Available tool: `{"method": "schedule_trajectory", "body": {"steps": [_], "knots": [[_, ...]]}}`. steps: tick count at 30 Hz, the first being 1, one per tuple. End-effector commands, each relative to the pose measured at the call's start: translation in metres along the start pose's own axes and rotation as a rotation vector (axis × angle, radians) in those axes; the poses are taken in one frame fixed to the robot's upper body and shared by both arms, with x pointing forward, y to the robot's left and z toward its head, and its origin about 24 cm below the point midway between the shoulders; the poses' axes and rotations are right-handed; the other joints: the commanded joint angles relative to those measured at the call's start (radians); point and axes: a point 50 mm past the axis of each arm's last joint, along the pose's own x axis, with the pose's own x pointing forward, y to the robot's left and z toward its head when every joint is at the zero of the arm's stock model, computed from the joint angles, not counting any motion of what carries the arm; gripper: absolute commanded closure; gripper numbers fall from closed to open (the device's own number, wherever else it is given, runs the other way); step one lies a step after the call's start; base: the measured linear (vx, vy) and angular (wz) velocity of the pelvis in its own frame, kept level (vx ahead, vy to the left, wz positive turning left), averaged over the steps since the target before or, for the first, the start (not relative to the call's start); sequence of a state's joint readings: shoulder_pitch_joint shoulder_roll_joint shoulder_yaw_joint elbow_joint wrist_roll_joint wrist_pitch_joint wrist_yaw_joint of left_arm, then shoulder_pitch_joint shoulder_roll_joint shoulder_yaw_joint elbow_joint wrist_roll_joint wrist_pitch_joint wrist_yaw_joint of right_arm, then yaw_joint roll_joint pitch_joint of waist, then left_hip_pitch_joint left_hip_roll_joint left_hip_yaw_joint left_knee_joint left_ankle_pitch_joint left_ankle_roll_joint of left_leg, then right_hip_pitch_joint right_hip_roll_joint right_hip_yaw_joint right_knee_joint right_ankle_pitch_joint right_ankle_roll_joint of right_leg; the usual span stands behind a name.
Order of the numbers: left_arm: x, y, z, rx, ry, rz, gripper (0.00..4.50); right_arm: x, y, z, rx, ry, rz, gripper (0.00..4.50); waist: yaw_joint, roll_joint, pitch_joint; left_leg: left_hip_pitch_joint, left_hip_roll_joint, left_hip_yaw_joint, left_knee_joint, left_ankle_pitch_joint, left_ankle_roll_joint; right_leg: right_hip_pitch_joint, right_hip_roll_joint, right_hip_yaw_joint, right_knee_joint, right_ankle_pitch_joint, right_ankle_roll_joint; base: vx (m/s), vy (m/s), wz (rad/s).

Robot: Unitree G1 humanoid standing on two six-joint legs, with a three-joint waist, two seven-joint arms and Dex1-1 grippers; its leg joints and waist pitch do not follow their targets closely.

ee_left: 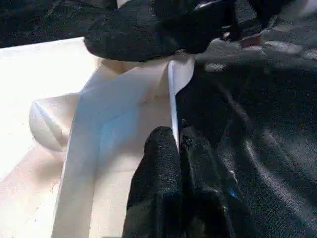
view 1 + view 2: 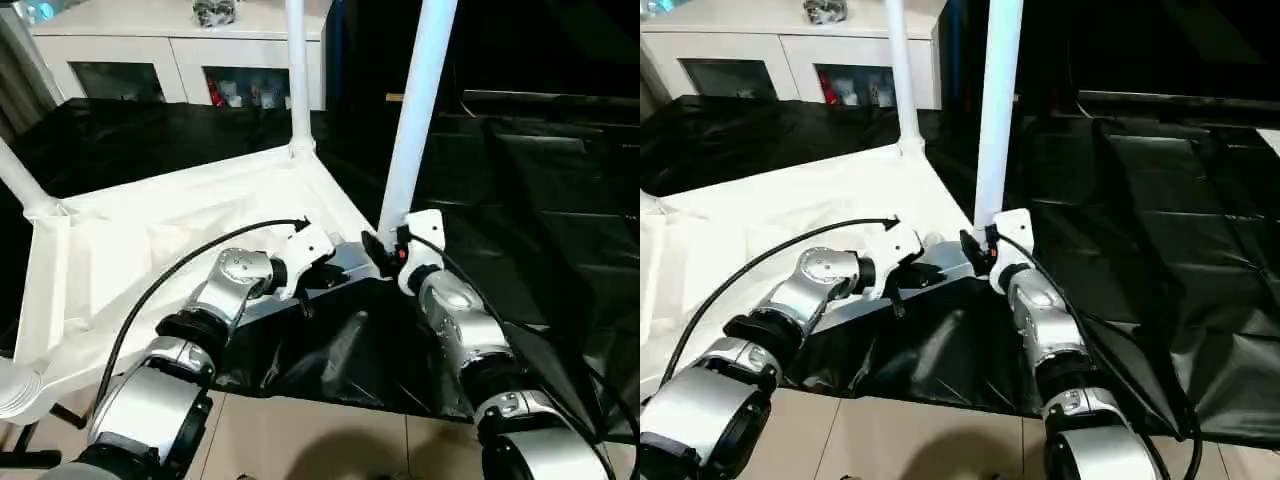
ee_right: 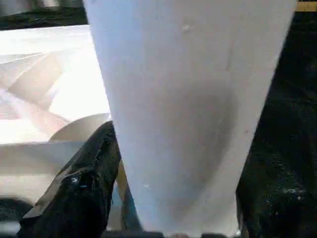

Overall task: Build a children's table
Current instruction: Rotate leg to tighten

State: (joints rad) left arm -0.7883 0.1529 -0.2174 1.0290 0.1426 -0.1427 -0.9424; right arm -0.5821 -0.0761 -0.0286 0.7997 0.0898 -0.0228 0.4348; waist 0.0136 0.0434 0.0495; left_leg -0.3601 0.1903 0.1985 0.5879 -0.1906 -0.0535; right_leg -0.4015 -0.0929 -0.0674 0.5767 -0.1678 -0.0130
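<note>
We seat the leg [image 2: 418, 110] held in our right gripper [image 2: 385, 252]; left gripper [image 1: 179, 148], shut, pinches the tabletop [image 2: 150, 250] rim; next, keep turning the leg.

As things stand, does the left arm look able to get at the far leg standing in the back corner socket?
Probably not right away: the left gripper is pinched shut on the tabletop rim at the near corner. The far leg stands across the open tabletop, unobstructed, so releasing and a long reach forward would be needed.

one tabletop [image 2: 150, 250], four legs [image 2: 415, 110]
</note>
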Motion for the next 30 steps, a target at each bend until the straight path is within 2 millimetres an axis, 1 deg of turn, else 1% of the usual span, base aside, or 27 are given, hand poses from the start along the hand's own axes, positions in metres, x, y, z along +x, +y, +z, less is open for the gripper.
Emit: {"method": "schedule_trajectory", "body": {"steps": [1,2,3,4,5,6,7,9,10,11,12,13,14,15,16,17,18,19,20,21,22,24,25,26,30], "knots": [[0.011,-0.012,0.012,0.093,-0.017,-0.097,4.50,0.006,0.024,-0.005,0.009,0.022,0.156,0.78,0.002,-0.009,-0.060,0.007,0.037,-0.022,-0.080,-0.317,0.055,0.039,-0.056,0.037,-0.079,-0.348,-0.202,0.000,0.000,0.00],[0.009,-0.011,0.010,0.096,-0.012,-0.106,4.50,0.003,0.021,-0.005,-0.003,0.023,0.180,0.78,0.002,-0.015,-0.060,0.006,0.037,-0.020,-0.079,-0.302,0.059,0.039,-0.055,0.038,-0.077,-0.326,-0.210,0.000,0.000,0.00],[0.004,-0.009,0.007,0.102,-0.001,-0.117,4.50,-0.001,0.016,-0.004,-0.024,0.034,0.229,0.70,0.009,-0.011,-0.064,0.008,0.038,-0.018,-0.074,-0.270,0.072,0.042,-0.055,0.037,-0.069,-0.267,-0.235,0.000,0.000,0.00],[0.001,-0.008,0.005,0.106,0.007,-0.125,4.50,-0.005,0.012,-0.004,-0.039,0.042,0.265,0.56,0.010,-0.011,-0.064,0.006,0.037,-0.016,-0.073,-0.257,0.079,0.044,-0.054,0.037,-0.067,-0.251,-0.239,0.052,-0.010,0.06],[-0.007,-0.006,0.002,0.114,0.006,-0.167,4.50,-0.013,0.005,-0.004,-0.097,0.065,0.349,0.38,0.014,-0.011,-0.065,0.005,0.038,-0.015,-0.071,-0.242,0.086,0.046,-0.054,0.036,-0.065,-0.232,-0.244,0.000,0.000,0.00],[-0.009,-0.006,0.002,0.115,0.005,-0.178,4.50,-0.016,0.003,-0.004,-0.109,0.075,0.375,0.38,0.024,-0.010,-0.068,0.005,0.040,-0.011,-0.067,-0.211,0.099,0.047,-0.052,0.035,-0.058,-0.186,-0.254,0.000,0.000,0.00],[-0.009,-0.006,0.002,0.115,0.005,-0.178,4.50,-0.016,0.003,-0.004,-0.109,0.075,0.375,0.38,0.027,-0.010,-0.069,0.005,0.041,-0.010,-0.065,-0.198,0.106,0.046,-0.051,0.036,-0.055,-0.159,-0.261,0.000,0.000,0.00],[-0.011,-0.005,0.002,0.116,0.005,-0.184,4.50,-0.017,0.002,-0.004,-0.115,0.081,0.391,0.38,0.033,-0.008,-0.074,0.000,0.044,-0.011,-0.062,-0.138,0.123,0.051,-0.054,0.034,-0.039,-0.070,-0.286,0.000,0.000,0.00],[-0.017,-0.003,0.002,0.114,-0.006,-0.206,4.50,-0.026,0.000,-0.003,-0.132,0.106,0.507,0.38,0.035,-0.010,-0.074,0.000,0.041,-0.010,-0.060,-0.140,0.130,0.052,-0.052,0.032,-0.037,-0.057,-0.293,0.000,0.000,0.00],[-0.020,-0.001,0.002,0.104,-0.017,-0.223,4.50,-0.033,-0.002,-0.003,-0.147,0.131,0.585,0.38,0.037,-0.014,-0.075,-0.001,0.042,-0.010,-0.059,-0.138,0.135,0.055,-0.052,0.032,-0.037,-0.053,-0.293,0.000,0.000,0.00],[-0.023,-0.001,0.001,0.097,-0.022,-0.235,4.50,-0.037,-0.004,-0.003,-0.153,0.151,0.632,0.38,0.041,-0.012,-0.074,-0.001,0.044,-0.010,-0.058,-0.136,0.146,0.053,-0.054,0.033,-0.035,-0.045,-0.297,0.000,0.000,0.00],[-0.026,0.000,0.001,0.092,-0.026,-0.250,4.50,-0.042,-0.006,-0.004,-0.157,0.181,0.696,0.38,0.043,-0.015,-0.074,0.000,0.044,-0.010,-0.058,-0.134,0.145,0.055,-0.052,0.032,-0.035,-0.048,-0.296,0.000,0.000,0.00],[-0.027,0.001,0.000,0.096,-0.024,-0.260,4.50,-0.044,-0.007,-0.004,-0.159,0.193,0.717,0.38,0.048,-0.016,-0.073,0.003,0.045,-0.009,-0.058,-0.141,0.148,0.051,-0.054,0.033,-0.037,-0.062,-0.299,0.000,0.000,0.00],[-0.027,0.001,0.000,0.096,-0.024,-0.260,4.50,-0.044,-0.007,-0.004,-0.159,0.193,0.717,0.54,0.048,-0.016,-0.073,0.003,0.045,-0.009,-0.058,-0.141,0.148,0.051,-0.054,0.033,-0.037,-0.062,-0.299,0.000,0.000,0.00],[-0.029,0.001,0.000,0.093,-0.024,-0.273,4.50,-0.045,-0.008,-0.003,-0.159,0.201,0.732,0.54,0.051,-0.014,-0.070,0.003,0.047,-0.010,-0.060,-0.154,0.134,0.050,-0.058,0.034,-0.040,-0.098,-0.294,0.000,0.000,0.00],[-0.030,0.000,-0.001,0.093,-0.022,-0.288,4.50,-0.047,-0.009,-0.003,-0.160,0.213,0.757,0.54,0.051,-0.017,-0.069,0.003,0.046,-0.010,-0.061,-0.161,0.128,0.050,-0.057,0.034,-0.042,-0.114,-0.291,0.000,0.000,0.00],[-0.033,0.000,-0.002,0.094,-0.018,-0.315,4.50,-0.049,-0.010,-0.002,-0.169,0.233,0.791,0.68,0.052,-0.017,-0.068,0.004,0.046,-0.009,-0.062,-0.176,0.119,0.049,-0.057,0.035,-0.045,-0.145,-0.285,0.000,0.000,0.00],[-0.034,0.000,-0.003,0.094,-0.017,-0.325,4.50,-0.049,-0.010,-0.002,-0.174,0.240,0.799,0.68,0.052,-0.017,-0.068,0.005,0.046,-0.010,-0.063,-0.183,0.114,0.049,-0.058,0.034,-0.047,-0.159,-0.283,0.000,0.000,0.00],[-0.035,0.001,-0.003,0.101,-0.012,-0.331,4.50,-0.049,-0.010,-0.002,-0.183,0.243,0.807,0.82,0.053,-0.016,-0.066,0.006,0.047,-0.010,-0.065,-0.196,0.101,0.048,-0.058,0.035,-0.049,-0.185,-0.275,0.000,0.000,0.00],[-0.036,0.001,-0.003,0.106,-0.008,-0.335,4.50,-0.049,-0.010,-0.001,-0.188,0.243,0.812,0.88,0.053,-0.016,-0.066,0.006,0.047,-0.010,-0.065,-0.198,0.098,0.047,-0.058,0.036,-0.050,-0.190,-0.273,0.000,0.000,0.00],[-0.037,0.001,-0.003,0.106,-0.005,-0.342,4.50,-0.049,-0.010,0.000,-0.181,0.243,0.821,0.96,0.053,-0.018,-0.067,0.007,0.047,-0.010,-0.065,-0.198,0.095,0.047,-0.058,0.036,-0.049,-0.190,-0.272,0.000,0.000,0.00],[-0.040,0.003,-0.003,0.108,0.000,-0.348,4.50,-0.048,-0.010,0.002,-0.177,0.239,0.830,1.13,0.053,-0.018,-0.068,0.005,0.047,-0.011,-0.065,-0.190,0.092,0.048,-0.058,0.036,-0.047,-0.186,-0.271,0.000,0.000,0.00],[-0.041,0.003,-0.003,0.107,0.001,-0.352,4.50,-0.048,-0.010,0.003,-0.172,0.241,0.840,1.13,0.053,-0.018,-0.068,0.005,0.046,-0.011,-0.065,-0.186,0.093,0.048,-0.058,0.036,-0.047,-0.181,-0.272,0.000,0.000,0.00],[-0.042,0.003,-0.004,0.108,0.005,-0.357,4.50,-0.048,-0.010,0.004,-0.169,0.245,0.853,1.28,0.053,-0.018,-0.069,0.004,0.046,-0.011,-0.063,-0.172,0.099,0.049,-0.058,0.035,-0.044,-0.162,-0.275,0.000,0.000,0.00],[-0.045,0.005,-0.005,0.111,0.010,-0.358,4.50,-0.047,-0.008,0.004,-0.173,0.242,0.863,1.54,0.054,-0.017,-0.070,0.003,0.046,-0.011,-0.062,-0.156,0.105,0.050,-0.058,0.035,-0.041,-0.138,-0.280,0.000,0.000,0.00]]}}
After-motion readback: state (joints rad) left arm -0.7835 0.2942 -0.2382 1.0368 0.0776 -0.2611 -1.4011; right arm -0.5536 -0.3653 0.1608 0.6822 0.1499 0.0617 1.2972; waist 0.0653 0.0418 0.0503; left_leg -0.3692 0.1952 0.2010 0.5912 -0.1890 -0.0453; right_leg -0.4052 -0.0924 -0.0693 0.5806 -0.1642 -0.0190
